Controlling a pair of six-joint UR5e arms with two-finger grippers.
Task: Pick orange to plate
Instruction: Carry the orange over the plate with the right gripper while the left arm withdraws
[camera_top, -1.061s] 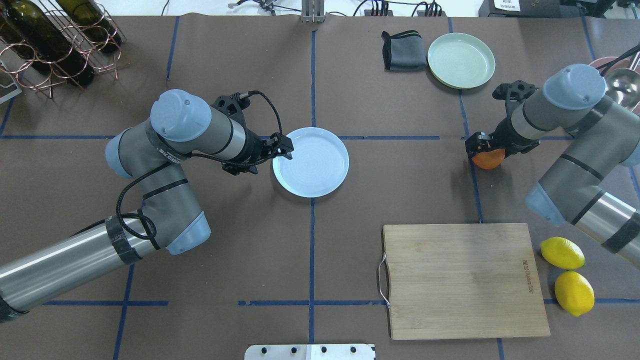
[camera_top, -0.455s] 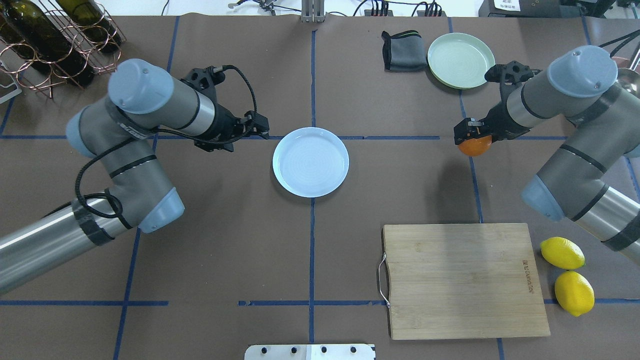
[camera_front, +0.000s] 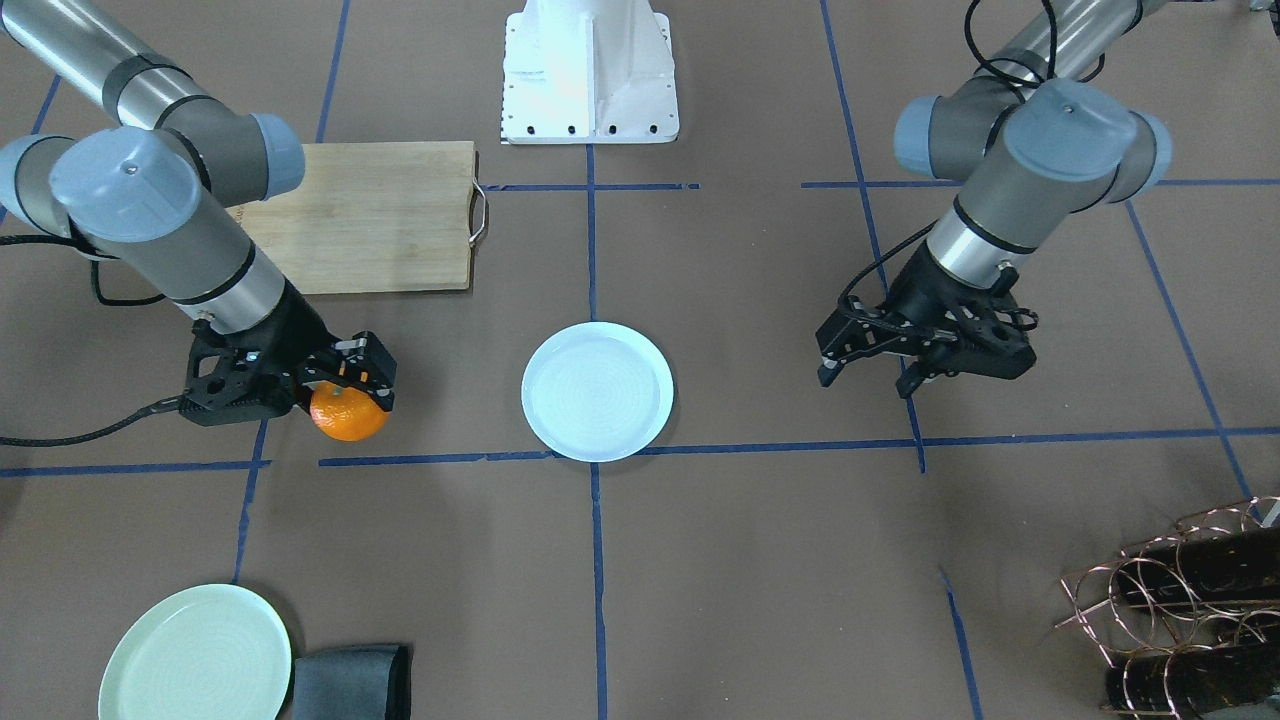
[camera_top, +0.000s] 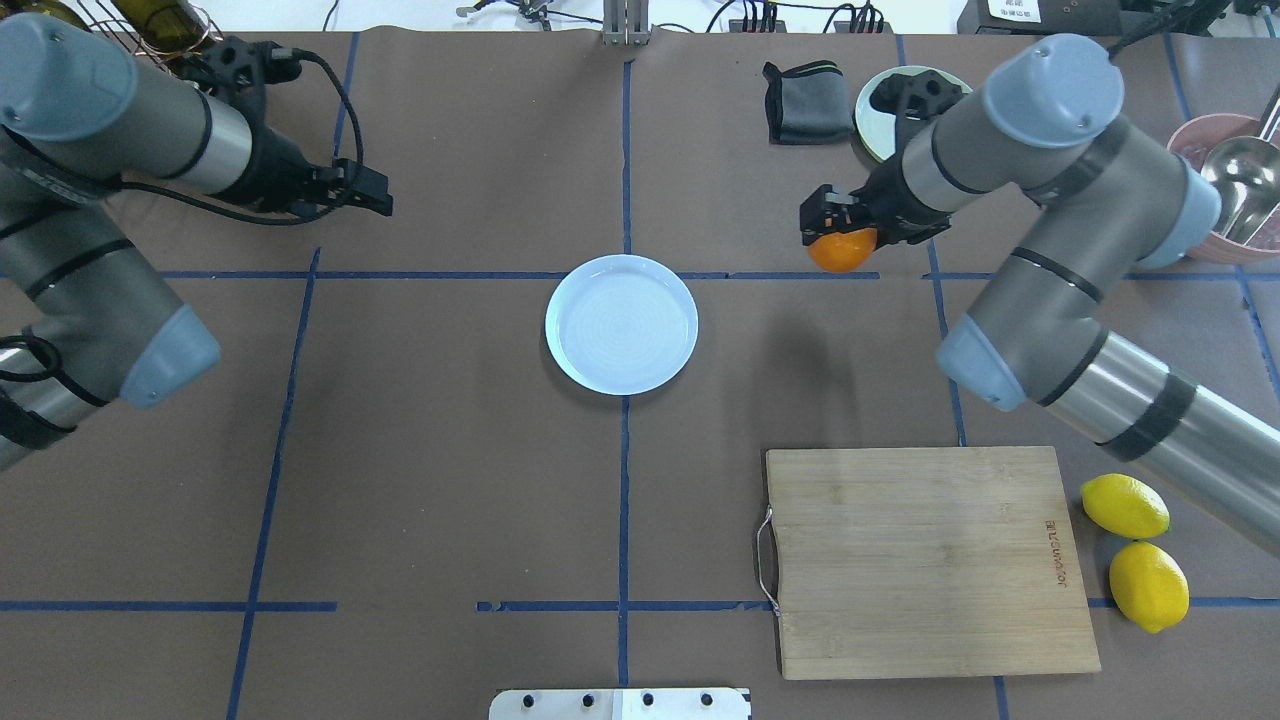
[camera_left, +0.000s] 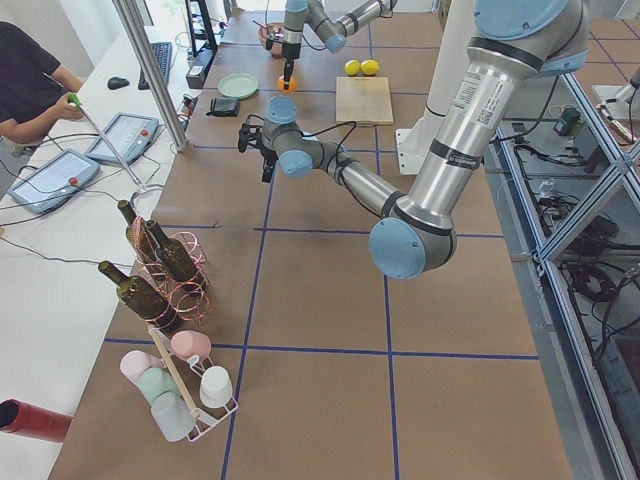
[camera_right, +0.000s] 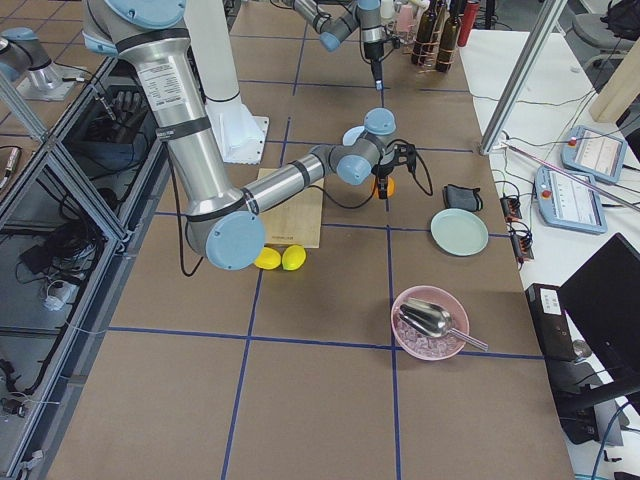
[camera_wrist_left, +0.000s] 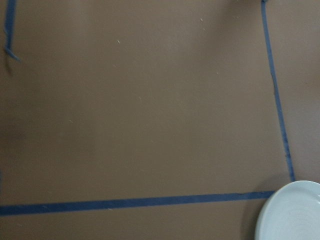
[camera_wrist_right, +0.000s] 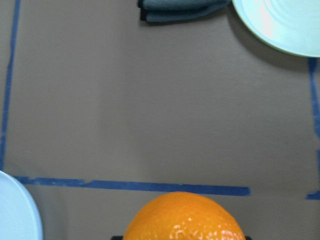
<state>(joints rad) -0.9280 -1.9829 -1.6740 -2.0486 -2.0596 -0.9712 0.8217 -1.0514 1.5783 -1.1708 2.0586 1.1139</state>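
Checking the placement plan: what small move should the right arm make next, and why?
Probably carry the orange sideways, toward the robot's left, until it hangs over the plate. The right jaws grip it above the table, well short of the plate's rim; releasing now would miss.

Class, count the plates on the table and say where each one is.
2. The bluish-white plate lies empty at the centre of the table. The mint-green plate lies beside the folded grey cloth, towards the far right in the overhead view.

We see most of the orange's side below the fingers. The right arm (camera_top: 1040, 100) hides part of the green plate (camera_top: 866, 135) only in the overhead view.
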